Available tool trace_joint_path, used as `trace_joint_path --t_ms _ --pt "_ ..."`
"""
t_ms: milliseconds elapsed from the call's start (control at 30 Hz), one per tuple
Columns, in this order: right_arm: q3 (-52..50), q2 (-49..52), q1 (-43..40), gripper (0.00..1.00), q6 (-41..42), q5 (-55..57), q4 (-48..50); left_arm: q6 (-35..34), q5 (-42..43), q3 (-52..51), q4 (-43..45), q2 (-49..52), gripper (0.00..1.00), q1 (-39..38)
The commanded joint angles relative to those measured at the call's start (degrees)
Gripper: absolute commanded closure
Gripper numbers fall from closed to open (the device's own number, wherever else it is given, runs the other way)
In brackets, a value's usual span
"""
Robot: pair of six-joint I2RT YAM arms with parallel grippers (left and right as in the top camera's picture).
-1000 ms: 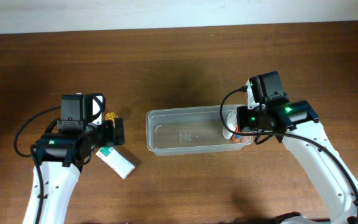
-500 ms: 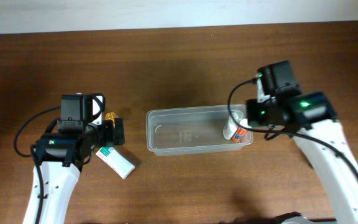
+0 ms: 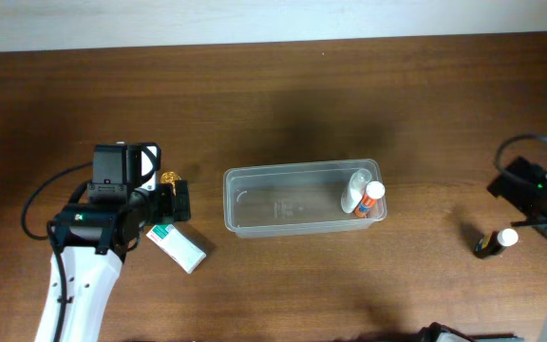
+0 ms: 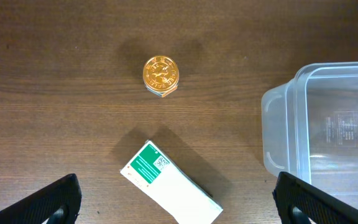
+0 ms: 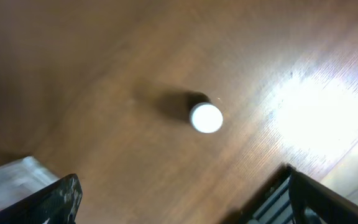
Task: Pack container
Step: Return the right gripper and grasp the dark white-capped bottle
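The clear container (image 3: 292, 201) lies at the table's centre; its left end shows in the left wrist view (image 4: 278, 130). A small white bottle with an orange band (image 3: 365, 197) leans inside its right end. My left gripper (image 4: 178, 210) hangs open above a white and green box (image 4: 166, 183), with a gold-capped jar (image 4: 161, 76) just beyond. My right gripper (image 5: 182, 205) is open and empty at the far right. It is over bare wood, near a dark bottle with a white cap (image 5: 206, 118), which also shows from overhead (image 3: 497, 242).
The white and green box (image 3: 179, 247) and the gold-capped jar (image 3: 169, 178) sit left of the container, under the left arm (image 3: 103, 223). The right arm (image 3: 539, 190) is at the table's right edge. A pale wall runs along the back.
My right gripper opened and let go of the white bottle, which now rests in the container. The arm swung away to the far right. The left arm has not moved.
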Motion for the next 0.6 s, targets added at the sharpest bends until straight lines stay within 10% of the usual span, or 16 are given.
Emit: trace_joint_path --t_ms 0,333,567 --pt "-6.5 2.8 -5.7 0.02 -3.4 -4.8 2.4 -0.5 0.4 1.1 0.2 0.4 0.01 0.2" --pt "-11.5 14.7 -9.4 0.08 -5.6 -6.9 8.2 -0.5 0.4 1.1 0.2 0.4 0.01 0.2" --pt "-11.5 19.0 -9.4 0.38 -5.5 -6.9 10.8 -0.5 0.4 1.1 0.2 0.6 0.01 0.2"
